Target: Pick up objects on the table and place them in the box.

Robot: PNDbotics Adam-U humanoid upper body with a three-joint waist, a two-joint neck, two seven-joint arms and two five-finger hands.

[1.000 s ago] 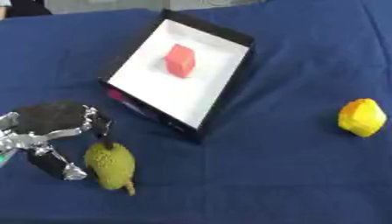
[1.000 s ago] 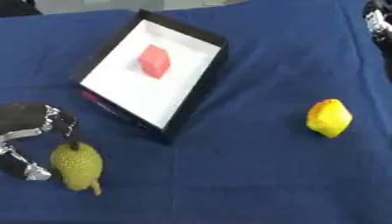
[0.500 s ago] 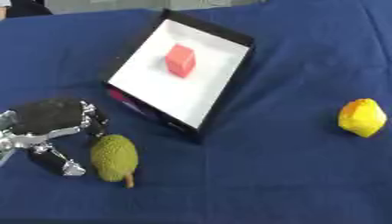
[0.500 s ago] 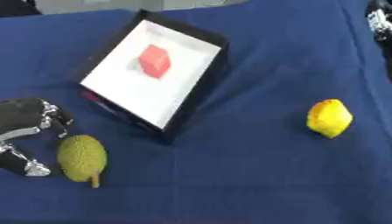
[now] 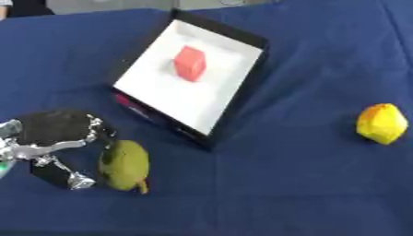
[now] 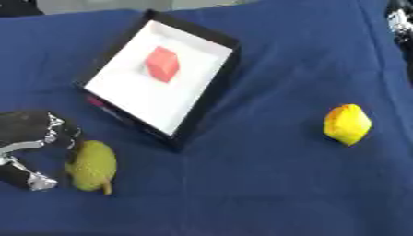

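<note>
A black box with a white inside (image 5: 169, 97) lies tilted at the upper middle of the blue cloth, and a red cube (image 5: 190, 63) sits in it. A bumpy green oval fruit (image 5: 124, 164) lies just off the box's near corner. My left hand (image 5: 50, 147) is at the lower left, its fingers (image 5: 98, 132) curled against the fruit's left side, its thumb clear of it. A yellow lemon-like fruit (image 5: 381, 123) rests alone on the right. A dark part of my right hand (image 6: 399, 20) shows at the upper right corner of the right eye view.
The blue cloth (image 5: 290, 193) covers the whole table. Its far edge runs along the top of the view, with a pale floor behind. Open cloth lies between the box and the yellow fruit.
The green fruit has shifted up and right toward the box's near corner, together with my left hand. The box, the red cube and the yellow fruit have stayed in place.
</note>
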